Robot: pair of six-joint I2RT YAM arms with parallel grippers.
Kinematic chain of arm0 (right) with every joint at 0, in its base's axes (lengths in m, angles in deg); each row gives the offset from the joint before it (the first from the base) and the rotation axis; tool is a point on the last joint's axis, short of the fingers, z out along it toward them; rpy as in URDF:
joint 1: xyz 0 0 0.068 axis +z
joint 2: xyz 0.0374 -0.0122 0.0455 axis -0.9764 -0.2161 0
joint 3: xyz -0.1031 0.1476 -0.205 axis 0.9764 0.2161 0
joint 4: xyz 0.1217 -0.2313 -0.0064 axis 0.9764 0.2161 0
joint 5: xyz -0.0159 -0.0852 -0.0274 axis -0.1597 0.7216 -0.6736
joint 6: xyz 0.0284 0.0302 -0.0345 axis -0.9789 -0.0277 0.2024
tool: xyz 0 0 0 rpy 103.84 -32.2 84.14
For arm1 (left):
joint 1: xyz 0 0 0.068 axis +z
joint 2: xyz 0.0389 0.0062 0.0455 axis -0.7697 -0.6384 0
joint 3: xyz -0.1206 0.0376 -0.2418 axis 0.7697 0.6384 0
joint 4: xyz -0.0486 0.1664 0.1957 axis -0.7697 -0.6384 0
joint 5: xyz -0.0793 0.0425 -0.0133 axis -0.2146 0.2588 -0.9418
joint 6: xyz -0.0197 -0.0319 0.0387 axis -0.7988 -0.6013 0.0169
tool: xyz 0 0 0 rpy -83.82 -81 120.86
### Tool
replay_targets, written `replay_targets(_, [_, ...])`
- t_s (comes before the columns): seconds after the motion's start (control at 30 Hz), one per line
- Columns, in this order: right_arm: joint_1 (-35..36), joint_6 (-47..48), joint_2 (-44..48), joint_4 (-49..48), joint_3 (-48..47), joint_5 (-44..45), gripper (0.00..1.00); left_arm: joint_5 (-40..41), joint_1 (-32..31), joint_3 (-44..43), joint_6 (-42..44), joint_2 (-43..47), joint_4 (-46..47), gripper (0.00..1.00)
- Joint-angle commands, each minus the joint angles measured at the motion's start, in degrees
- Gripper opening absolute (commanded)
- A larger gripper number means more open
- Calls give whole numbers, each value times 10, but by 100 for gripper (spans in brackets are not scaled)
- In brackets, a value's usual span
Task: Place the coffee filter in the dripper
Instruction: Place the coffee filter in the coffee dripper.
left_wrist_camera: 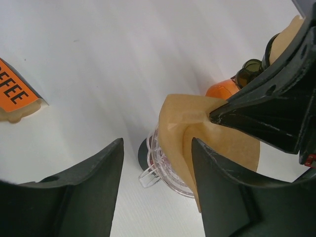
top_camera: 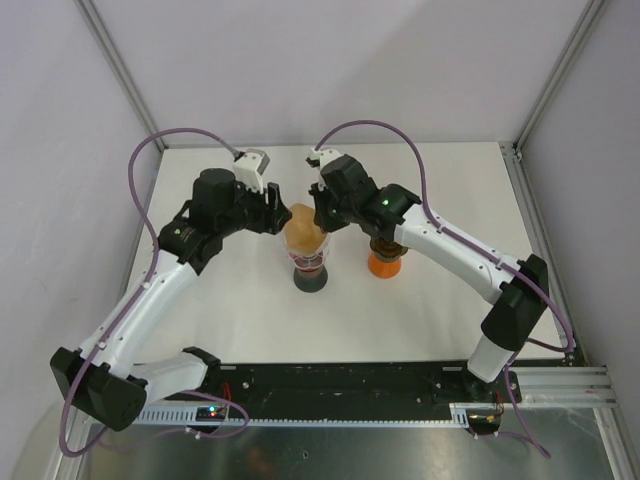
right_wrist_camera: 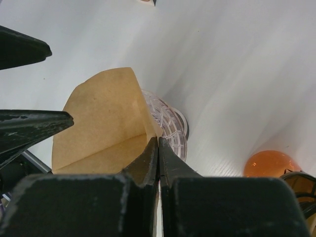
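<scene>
The brown paper coffee filter [top_camera: 303,226] stands partly spread over the clear plastic dripper [top_camera: 309,264], which sits on a dark base at mid-table. My right gripper [right_wrist_camera: 158,140] is shut on the filter [right_wrist_camera: 98,123] at its right edge, just above the dripper's ribbed rim [right_wrist_camera: 173,123]. My left gripper [left_wrist_camera: 157,143] is open at the filter's other side. Its right finger [left_wrist_camera: 217,192] lies against the paper [left_wrist_camera: 224,143], and one flap of the filter hangs between the jaws over the dripper [left_wrist_camera: 165,170]. The right gripper's tip [left_wrist_camera: 219,116] pinches the paper in the left wrist view.
An orange-based object [top_camera: 385,263] with a dark top stands just right of the dripper, under the right arm. An orange coffee packet [left_wrist_camera: 15,96] lies on the white table [top_camera: 250,300] to the left in the left wrist view.
</scene>
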Motion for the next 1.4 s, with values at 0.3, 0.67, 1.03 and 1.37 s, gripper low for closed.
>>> replay_targets(0.3, [11,39,1,-34,0,28,31,-27,2,25,-9,-16,40,39])
replay_targets(0.67, [43,109,35,-60,-29,89,57,-8,2,19,0,14,40,47])
replay_targets(1.03, [77,131,47,-30,-38,92,14,63,34,11,42,64,26,78])
replay_targets(1.37, [83,130,-87,154,-189,117,0,107,88,31,67,81,22,85])
